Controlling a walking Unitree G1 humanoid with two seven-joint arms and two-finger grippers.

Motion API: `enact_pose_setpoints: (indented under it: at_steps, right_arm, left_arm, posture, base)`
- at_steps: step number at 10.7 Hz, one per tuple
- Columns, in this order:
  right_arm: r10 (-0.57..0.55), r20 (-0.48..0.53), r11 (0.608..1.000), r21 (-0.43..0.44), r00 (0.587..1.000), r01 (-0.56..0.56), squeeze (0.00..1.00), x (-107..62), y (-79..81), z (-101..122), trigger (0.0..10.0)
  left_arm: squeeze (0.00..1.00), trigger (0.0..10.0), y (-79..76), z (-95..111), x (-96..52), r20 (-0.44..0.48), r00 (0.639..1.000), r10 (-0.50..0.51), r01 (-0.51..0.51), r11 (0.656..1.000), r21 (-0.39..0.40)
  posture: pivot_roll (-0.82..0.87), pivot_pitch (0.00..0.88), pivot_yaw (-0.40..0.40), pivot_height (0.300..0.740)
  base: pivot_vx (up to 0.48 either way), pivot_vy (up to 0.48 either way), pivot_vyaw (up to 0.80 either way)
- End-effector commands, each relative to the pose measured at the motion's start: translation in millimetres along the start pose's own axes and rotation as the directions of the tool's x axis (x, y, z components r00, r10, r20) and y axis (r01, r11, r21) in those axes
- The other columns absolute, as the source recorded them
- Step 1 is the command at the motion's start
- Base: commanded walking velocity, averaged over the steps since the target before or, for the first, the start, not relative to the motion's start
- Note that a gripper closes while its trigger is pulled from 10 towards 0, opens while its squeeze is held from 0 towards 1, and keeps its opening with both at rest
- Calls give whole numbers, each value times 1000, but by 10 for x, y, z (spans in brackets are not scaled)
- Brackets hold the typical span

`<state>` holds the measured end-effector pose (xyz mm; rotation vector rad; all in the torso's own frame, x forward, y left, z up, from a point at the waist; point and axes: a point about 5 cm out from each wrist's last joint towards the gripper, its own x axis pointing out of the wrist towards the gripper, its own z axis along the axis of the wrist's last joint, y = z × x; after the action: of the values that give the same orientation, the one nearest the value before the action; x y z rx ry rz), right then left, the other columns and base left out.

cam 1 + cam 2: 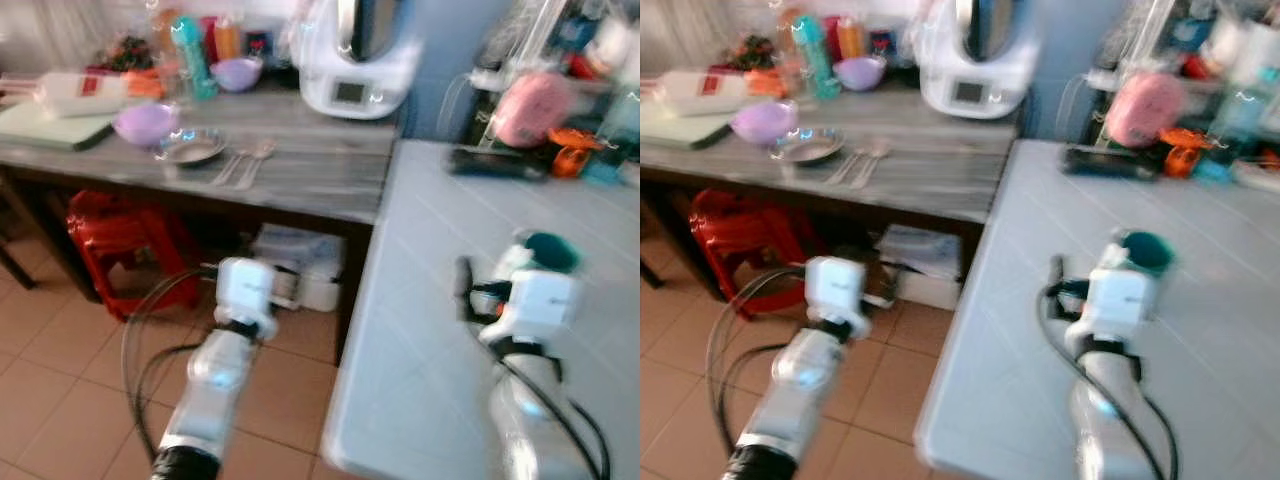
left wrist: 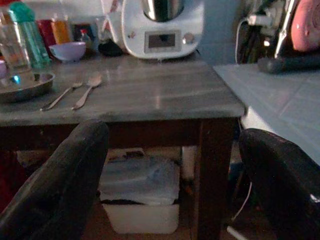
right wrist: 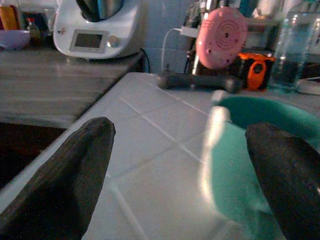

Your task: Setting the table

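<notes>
On the wooden table (image 1: 320, 170) at the back lie a purple bowl (image 1: 146, 122), a metal plate (image 1: 190, 147), a fork (image 1: 228, 167) and a spoon (image 1: 255, 163). A second purple bowl (image 1: 237, 72) stands farther back. My left gripper (image 2: 170, 145) is open and empty, a little above table height in front of that table. Over the white tiled counter (image 1: 420, 330), my right gripper (image 3: 180, 135) is open. A teal mug (image 3: 250, 145) rests on the counter just ahead of it, close to one finger (image 3: 290, 170). Whether that finger touches the mug is unclear.
A white kitchen appliance (image 1: 355, 60) and a teal bottle (image 1: 193, 55) stand at the back of the table. Below it are a red stool (image 1: 120, 245) and a white box (image 1: 300, 265). A black object (image 1: 497, 162) and pink and orange items crowd the counter's far end.
</notes>
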<state>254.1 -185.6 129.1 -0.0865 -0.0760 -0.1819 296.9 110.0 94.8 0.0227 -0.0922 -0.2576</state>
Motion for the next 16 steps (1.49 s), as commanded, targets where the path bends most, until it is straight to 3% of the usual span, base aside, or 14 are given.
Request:
enact_pose_setpoints:
  at_steps: [1, 4, 7, 9, 11, 16]
  right_arm:
    - [25, 61, 998, -53, 998, -22, 0, 6, 6, 107, 10000]
    - [60, 109, 994, -101, 992, -49, 0, -60, 42, 197, 10000]
    - [5, 55, 992, -129, 998, 2, 0, -214, -58, 55, 10000]
    - [-22, 10, 995, -94, 1000, 23, 0, -183, -72, -29, 10000]
    - [-46, 0, 996, -81, 999, 46, 0, -108, -83, -55, 10000]
    - [-59, -54, 997, -57, 997, 56, 0, 44, -139, -190, 10000]
  left_arm:
    - [0, 10000, -82, 17, 23, 10, 1000, -28, 28, 1000, -13]
    - [0, 10000, -136, 37, 22, 19, 996, -82, 82, 995, -48]
    - [0, 10000, -158, -9, -56, 7, 978, -211, 210, 972, -106]
    - [0, 10000, -307, -23, -135, 12, 903, -430, 428, 897, -105]
    - [0, 10000, -373, 16, -185, 41, 842, -538, 536, 826, -173]
    - [0, 10000, -381, 63, -152, 60, 810, -583, 583, 792, -180]
  posture:
    - [-70, 0, 27, 740]
    - [-67, 0, 23, 740]
    - [-75, 0, 24, 740]
    - [-71, 0, 29, 740]
    - [-76, 0, 40, 740]
    - [-79, 0, 32, 740]
  base:
    - [0, 0, 0]
    - [0, 0, 0]
    - [0, 0, 0]
    - [0, 0, 0]
    - [0, 0, 0]
    - [0, 0, 0]
